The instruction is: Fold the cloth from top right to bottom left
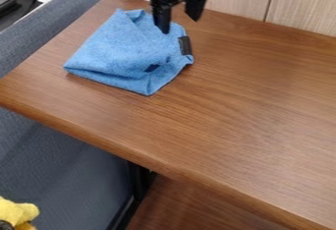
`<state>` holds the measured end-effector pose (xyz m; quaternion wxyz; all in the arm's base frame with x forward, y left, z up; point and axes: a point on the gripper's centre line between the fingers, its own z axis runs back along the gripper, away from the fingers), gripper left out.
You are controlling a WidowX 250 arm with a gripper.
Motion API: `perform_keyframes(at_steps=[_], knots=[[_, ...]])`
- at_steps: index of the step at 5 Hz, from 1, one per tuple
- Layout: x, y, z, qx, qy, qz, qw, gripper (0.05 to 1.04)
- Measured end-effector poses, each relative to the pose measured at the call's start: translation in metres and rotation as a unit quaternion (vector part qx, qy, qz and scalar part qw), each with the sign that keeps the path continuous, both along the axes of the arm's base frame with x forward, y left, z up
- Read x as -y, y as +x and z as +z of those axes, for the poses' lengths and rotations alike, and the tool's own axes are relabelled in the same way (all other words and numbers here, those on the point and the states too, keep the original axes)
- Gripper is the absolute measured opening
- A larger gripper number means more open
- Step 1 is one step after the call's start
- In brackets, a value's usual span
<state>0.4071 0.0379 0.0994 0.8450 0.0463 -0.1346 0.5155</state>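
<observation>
Table (249,101): wood-topped, largest item, work surface for the fold. Grey-blue padded partition (59,148) runs along its left side; pale wood panelling (303,5) stands behind the far edge.

Cloth (125,52): blue, on the table's upper-left part, close to the far left corner. Outline uneven; layers overlap at the top and along the lower right side, so it is not a flat single sheet. Bare wood to its right and below probably leaves room for the arm to work and for a corner to be laid down.

Gripper (180,24): black, hangs from the top edge over the cloth's upper right side. Fingers stand well apart, a wide gap between them, nothing held. One finger is over the cloth, the other beyond its edge above bare wood. Contact with the fabric: cannot tell. Position suits a pinch on the top right part, presumably the start of the diagonal fold; the overlaps could equally mean some folding is done. Next move, if a grasp: lower, close on the edge, carry toward bottom left. Risk: catching several layers, or dragging the whole cloth.

Dark strip (185,45): at the cloth's right edge, near the gripper. Dark patch (152,68): smaller, on the lower part.
</observation>
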Motion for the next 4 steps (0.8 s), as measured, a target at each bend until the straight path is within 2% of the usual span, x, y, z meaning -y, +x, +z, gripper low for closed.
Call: perform_keyframes(at_steps=[2,3,4], knots=[[0.012,0.011,-0.022,-0.039,0.011,-0.039,0.9984,0.999],[0.01,0.009,-0.039,-0.064,0.02,-0.036,0.9971,0.999],[0.005,0.007,-0.043,-0.076,0.034,-0.03,0.996,0.999]])
